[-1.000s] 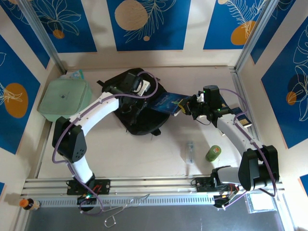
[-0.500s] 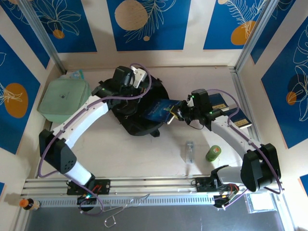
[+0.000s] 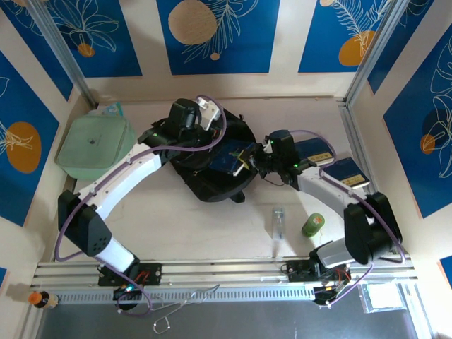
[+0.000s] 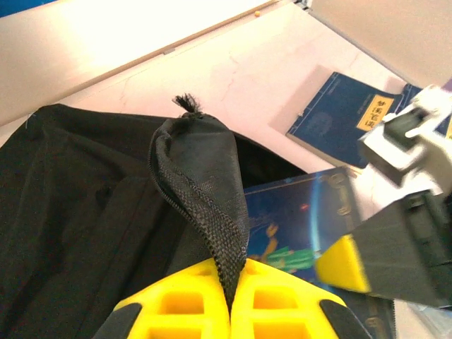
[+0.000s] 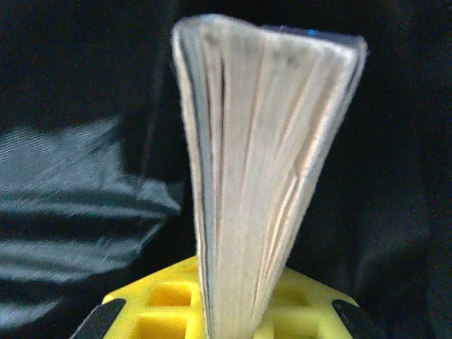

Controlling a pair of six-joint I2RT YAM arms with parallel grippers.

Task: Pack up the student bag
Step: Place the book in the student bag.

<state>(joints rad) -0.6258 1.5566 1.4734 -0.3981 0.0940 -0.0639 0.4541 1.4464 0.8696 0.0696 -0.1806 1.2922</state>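
The left gripper (image 4: 231,281) is closed tight on a fold of woven fabric (image 4: 201,187) at the rim of the student bag (image 3: 212,185), the black webbing standing up out of its yellow fingers (image 4: 176,304). The right gripper (image 5: 234,300) is clamped on one end of a blue book (image 5: 261,141), whose pages fan apart towards the free end.

From above, the bag lies slumped in the middle of the table (image 3: 176,226), between the two arms. The book is at its right side, its leading edge over the dark opening.

The bag looks soft and limp. It would likely sag shut wherever it is not lifted, so the stitched rim, a strap or the top handle seem the surest places to grip. The smooth cloth panels would probably bunch or slip.

The book appears light and only partly stiff. Held by one end, it may splay or droop, and its corners could catch on the fabric.

Two more blue books (image 3: 314,148) lie beside the right arm. A clear bottle (image 3: 279,222) and a small green can (image 3: 313,224) sit nearer the bases. A pale green container (image 3: 95,145) rests at far left.
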